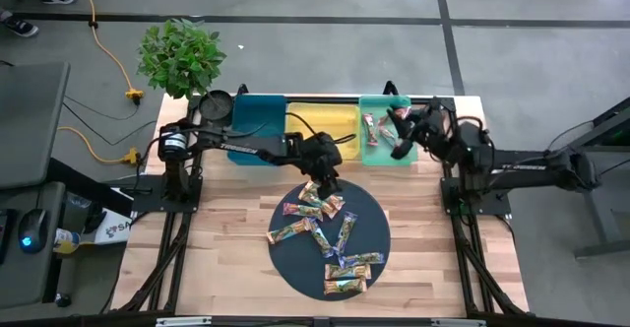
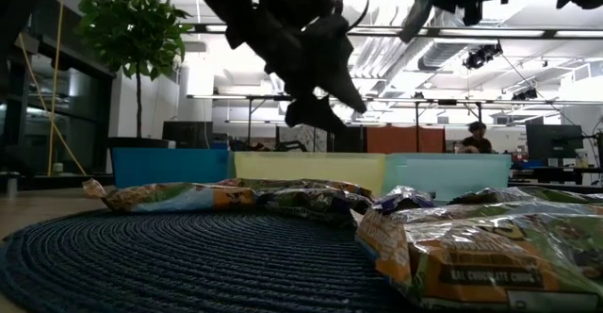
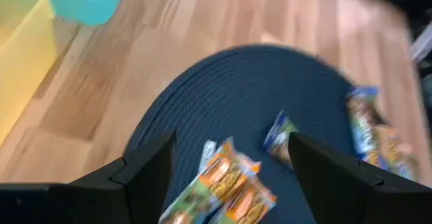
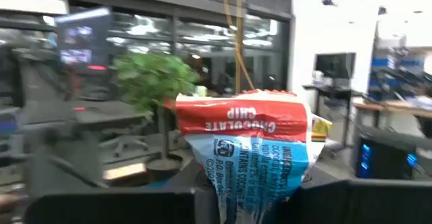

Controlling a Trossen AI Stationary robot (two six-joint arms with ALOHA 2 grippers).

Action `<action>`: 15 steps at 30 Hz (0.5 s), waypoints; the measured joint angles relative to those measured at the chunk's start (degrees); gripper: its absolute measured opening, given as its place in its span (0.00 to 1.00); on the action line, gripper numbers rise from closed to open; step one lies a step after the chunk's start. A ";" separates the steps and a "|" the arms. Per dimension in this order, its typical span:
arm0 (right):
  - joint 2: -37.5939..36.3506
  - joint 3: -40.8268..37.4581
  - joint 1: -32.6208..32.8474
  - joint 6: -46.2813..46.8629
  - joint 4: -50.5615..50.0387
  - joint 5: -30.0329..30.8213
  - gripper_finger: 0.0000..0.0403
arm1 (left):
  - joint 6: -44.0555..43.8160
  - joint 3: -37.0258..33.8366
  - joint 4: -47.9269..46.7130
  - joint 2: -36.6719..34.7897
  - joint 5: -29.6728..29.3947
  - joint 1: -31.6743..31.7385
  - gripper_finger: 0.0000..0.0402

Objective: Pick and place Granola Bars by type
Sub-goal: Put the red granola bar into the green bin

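Several granola bars (image 1: 330, 238) lie scattered on a round dark mat (image 1: 295, 268); the low view shows them close up (image 2: 471, 247). My left gripper (image 1: 326, 176) hangs open over the mat's far edge. In its wrist view (image 3: 229, 163) an orange-green bar (image 3: 226, 183) lies below, between the fingers, untouched. My right gripper (image 1: 404, 138) is above the green bin (image 1: 386, 155), shut on a red, white and blue bar (image 4: 246, 143). Red bars (image 1: 371, 128) lie in the green bin. The teal bin (image 1: 258, 120) and the yellow bin (image 1: 320, 122) stand beside it. My right gripper holds the red, white and blue bar by one end (image 4: 236, 193). The rest of the bar sticks out past the fingers, with the red "chocolate chip" band at the free end. It is lifted clear, above the green bin. The fingers themselves are hidden at the picture's edge.
The three bins stand in a row along the table's far edge (image 2: 311, 172). A potted plant (image 1: 180, 56) and a round black object (image 1: 217, 103) are at the far left corner. Bare wood lies left and right of the mat. A person (image 2: 476, 136) sits far behind.
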 joint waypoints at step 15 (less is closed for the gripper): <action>-0.09 0.00 -15.00 6.66 -8.24 -10.27 0.14 | 11.22 -0.38 -7.26 -26.07 -13.07 0.08 0.70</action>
